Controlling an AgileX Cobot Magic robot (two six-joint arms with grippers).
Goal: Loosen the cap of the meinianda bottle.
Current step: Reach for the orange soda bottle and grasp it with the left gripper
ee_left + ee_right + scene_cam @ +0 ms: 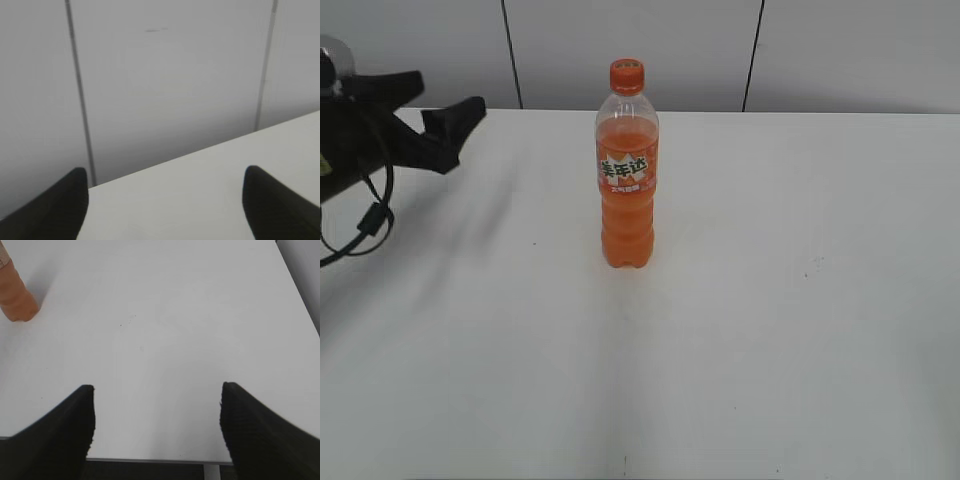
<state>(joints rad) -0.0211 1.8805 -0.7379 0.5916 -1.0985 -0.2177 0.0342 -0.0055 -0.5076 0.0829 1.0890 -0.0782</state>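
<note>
The meinianda bottle stands upright near the middle of the white table, full of orange drink, with an orange label with dark characters on a white patch. Its orange cap sits on top. My left gripper is open and empty at the far left of the exterior view, raised above the table and well left of the bottle. In the left wrist view the open jaws face the table's far edge and the wall; the bottle does not show there. My right gripper is open and empty over the table's front edge. The bottle's base shows at its upper left.
A grey panelled wall with dark seams runs behind the table. Black cables hang under the left arm. The table's front edge and a white leg show in the right wrist view.
</note>
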